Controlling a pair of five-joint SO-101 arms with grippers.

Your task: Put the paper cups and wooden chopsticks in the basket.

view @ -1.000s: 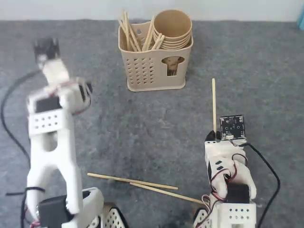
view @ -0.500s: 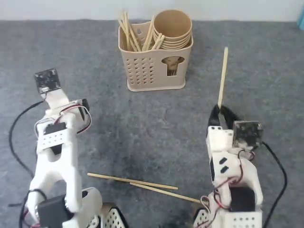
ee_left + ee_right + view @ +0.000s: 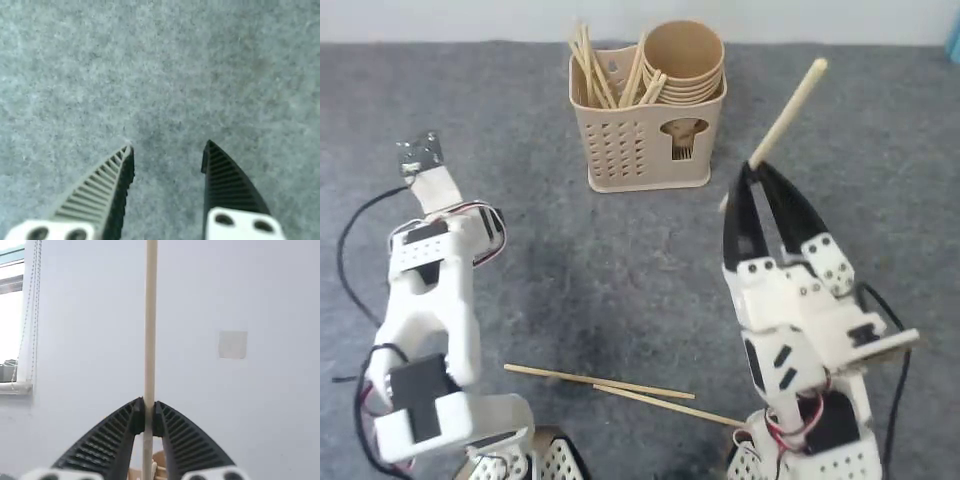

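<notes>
Right gripper (image 3: 148, 412): pressed together on one chopstick (image 3: 150, 315), pinched near its middle. In the high view the upper part slants toward the upper right, just right of the basket (image 3: 620, 150). The basket, top centre, holds stacked cups (image 3: 683, 55) and several sticks.

Left gripper (image 3: 167, 155): spread, holding nothing, over bare mat (image 3: 570, 270).

Two more chopsticks (image 3: 595, 381) lie close together on the mat, lower centre.

I judge the stick light, stiff and smooth. Even held near its middle, it may swivel between the pads. I would take the lying ones at mid-length, across the shaft, since they sit thin and flat in the nap.
</notes>
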